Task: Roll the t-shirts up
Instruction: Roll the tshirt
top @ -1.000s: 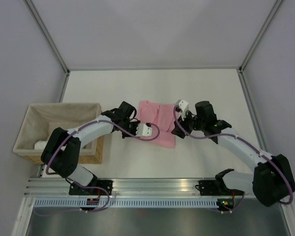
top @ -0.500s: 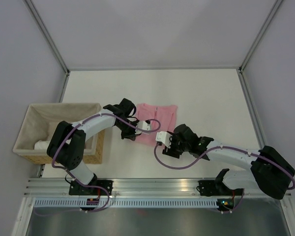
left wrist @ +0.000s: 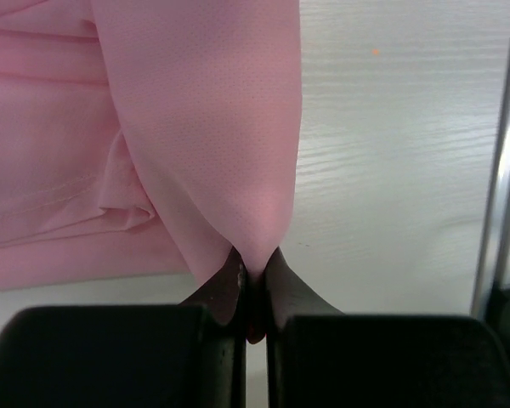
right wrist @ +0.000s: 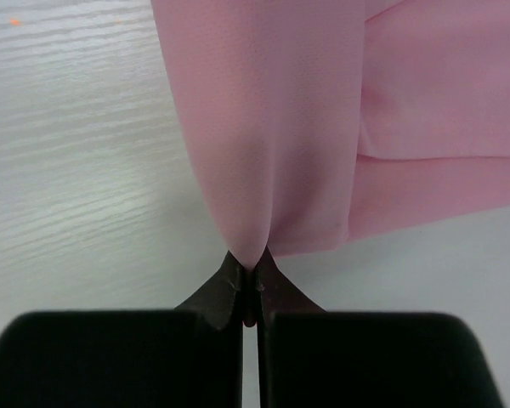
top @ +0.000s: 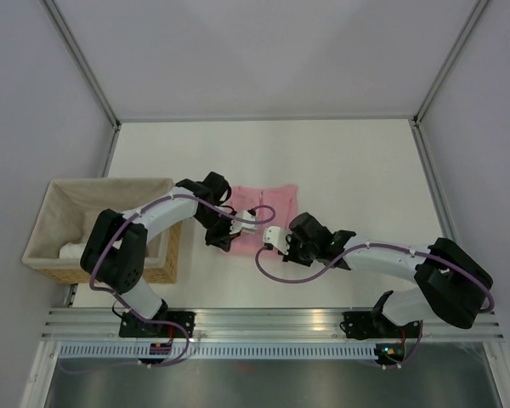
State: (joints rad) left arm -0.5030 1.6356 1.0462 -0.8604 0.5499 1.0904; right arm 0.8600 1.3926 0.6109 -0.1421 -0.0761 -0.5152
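Pink t-shirt (top: pixel 270 202) — edge tight in both jaws

The soft light-pink cloth t-shirt (left wrist: pixel 204 127) showed a fine, matt mesh knit; the white tabletop (left wrist: pixel 391 153) had faint wood grain; the woven wicker basket (top: pixel 168 262) looked rough, its beige cloth lining (top: pixel 85 208) matt

Left fingers (left wrist: pixel 223 293) pinched closed, right fingers (right wrist: pixel 222 293) likewise

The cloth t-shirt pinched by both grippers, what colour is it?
The cloth t-shirt is plain light pink, clearest in the left wrist view.
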